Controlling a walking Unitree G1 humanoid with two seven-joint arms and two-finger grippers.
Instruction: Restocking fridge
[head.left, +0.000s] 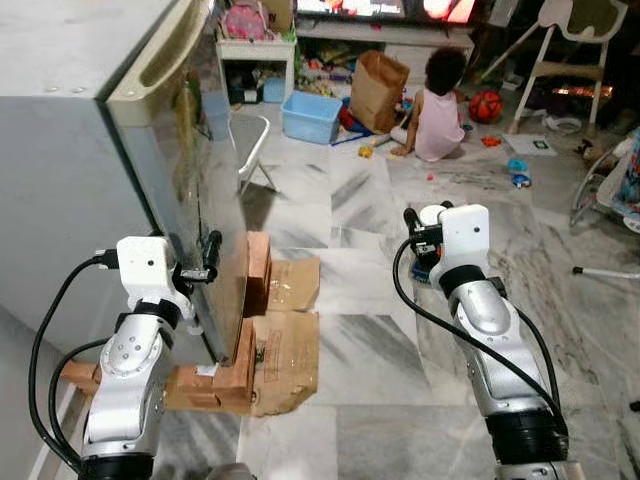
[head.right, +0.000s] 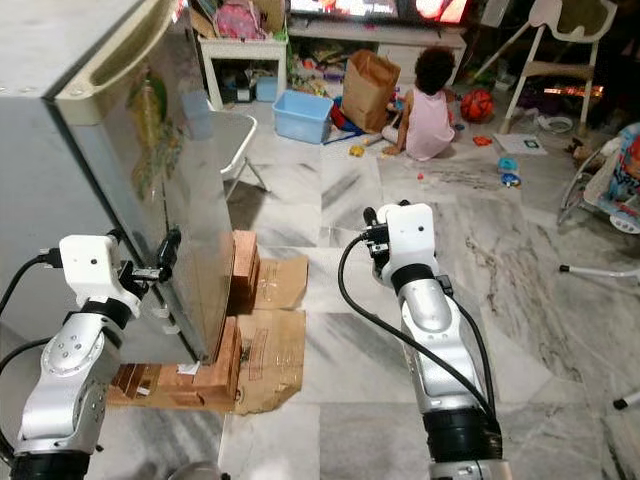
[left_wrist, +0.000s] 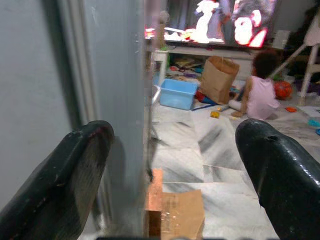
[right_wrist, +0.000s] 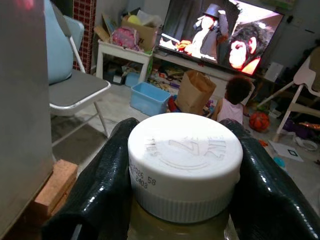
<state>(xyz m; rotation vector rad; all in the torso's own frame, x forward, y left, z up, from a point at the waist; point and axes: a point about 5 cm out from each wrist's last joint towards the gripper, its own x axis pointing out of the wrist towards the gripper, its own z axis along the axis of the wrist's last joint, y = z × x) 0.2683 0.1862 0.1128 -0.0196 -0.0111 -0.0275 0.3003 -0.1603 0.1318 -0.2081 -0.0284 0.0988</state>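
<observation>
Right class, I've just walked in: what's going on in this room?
A humanoid robot is restocking a fridge. Its left gripper is open, its fingers either side of the door's edge. Its right gripper is shut on a white-capped jar, held out over the marble floor. A child sits among toys beyond.

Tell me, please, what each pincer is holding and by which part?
The right pincer grips a white-capped jar by its cap and neck. The left pincer is open astride the fridge door edge, holding nothing.
</observation>
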